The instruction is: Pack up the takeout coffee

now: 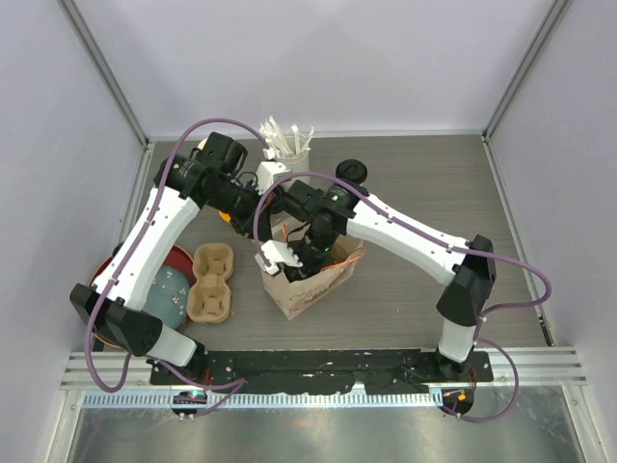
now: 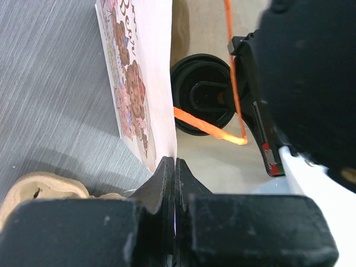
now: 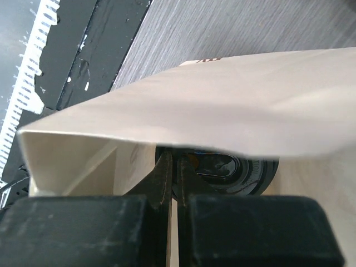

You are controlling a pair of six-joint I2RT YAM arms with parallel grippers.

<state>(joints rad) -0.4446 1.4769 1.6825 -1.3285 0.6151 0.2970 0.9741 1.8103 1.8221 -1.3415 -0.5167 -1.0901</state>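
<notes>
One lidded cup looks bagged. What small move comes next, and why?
Probably open the right pincer and release the bag. One lidded cup sits inside, the left pincer pinches the rim, and what looks like a second lidded cup waits outside.

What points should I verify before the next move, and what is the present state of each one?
1. Left gripper shut on the paper bag wall: ok.
2. Right gripper shut on a bag wall too: ok.
3. Bag standing on the table, mouth up: ok.
4. One lidded cup inside the bag: ok.
5. Second one inside too: cannot tell.
6. Cup carrier empty: ok.
</notes>
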